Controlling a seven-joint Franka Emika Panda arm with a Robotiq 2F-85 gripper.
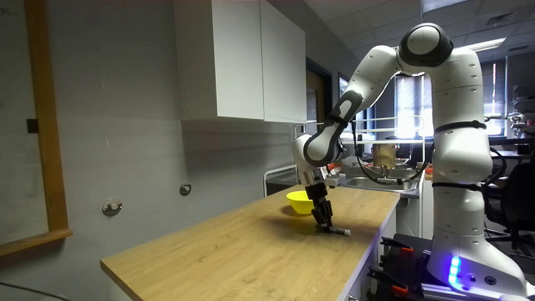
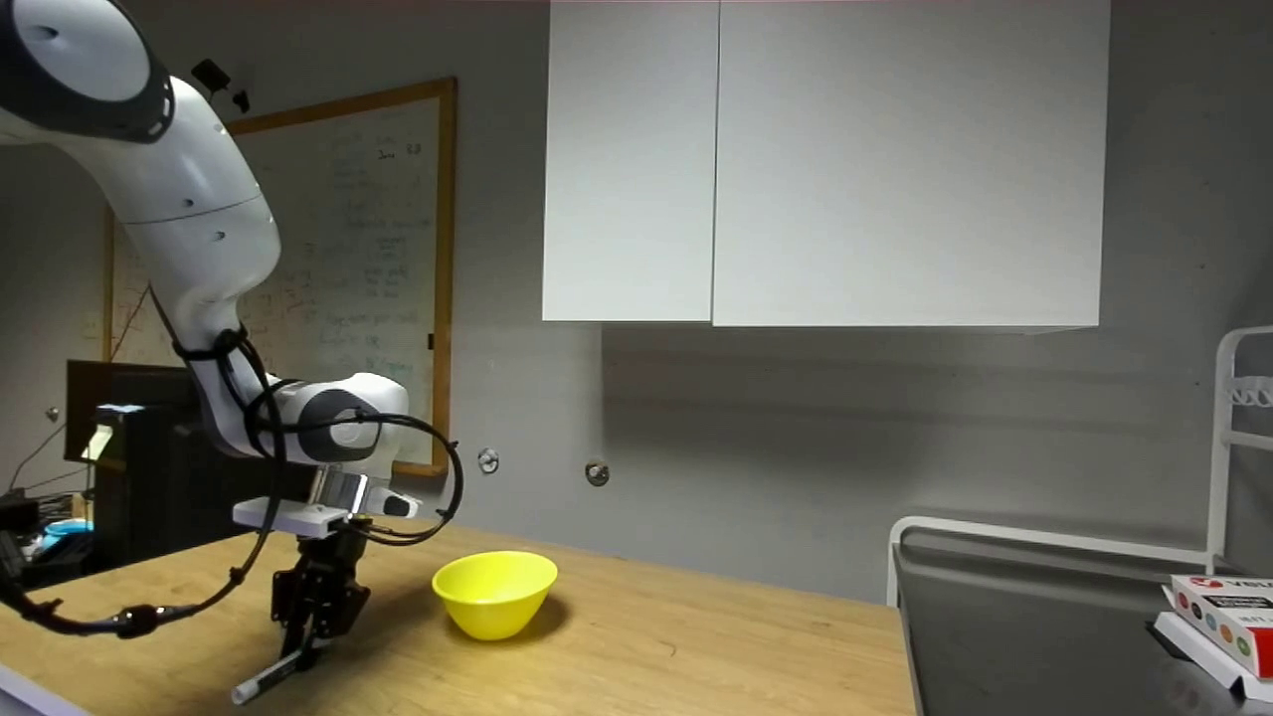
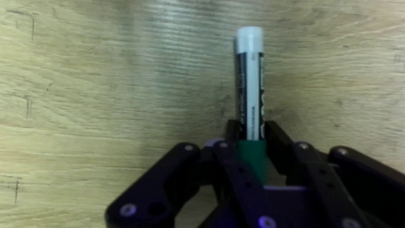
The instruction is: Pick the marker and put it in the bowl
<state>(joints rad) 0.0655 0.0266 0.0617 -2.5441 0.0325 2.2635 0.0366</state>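
Observation:
The marker (image 3: 251, 79) has a white and black barrel, a white end and a green cap. In the wrist view my gripper (image 3: 251, 131) has a finger against each side of it near the cap; part of the cap is hidden. In both exterior views the gripper (image 1: 327, 225) (image 2: 303, 648) points down, with the marker's white end (image 1: 342, 231) (image 2: 261, 683) sticking out. The marker lies flat at or just above the table; I cannot tell if it touches. The yellow bowl (image 1: 299, 203) (image 2: 495, 597) stands upright beside the gripper, apart from it, and is out of the wrist view.
The wooden table (image 1: 234, 259) (image 2: 696, 656) runs along a grey wall. White cabinets (image 1: 250, 62) (image 2: 825, 169) hang above it. A sink (image 1: 380, 182) lies past the table's far end in an exterior view. A box (image 2: 1228, 617) sits on the dark counter (image 2: 1034, 636).

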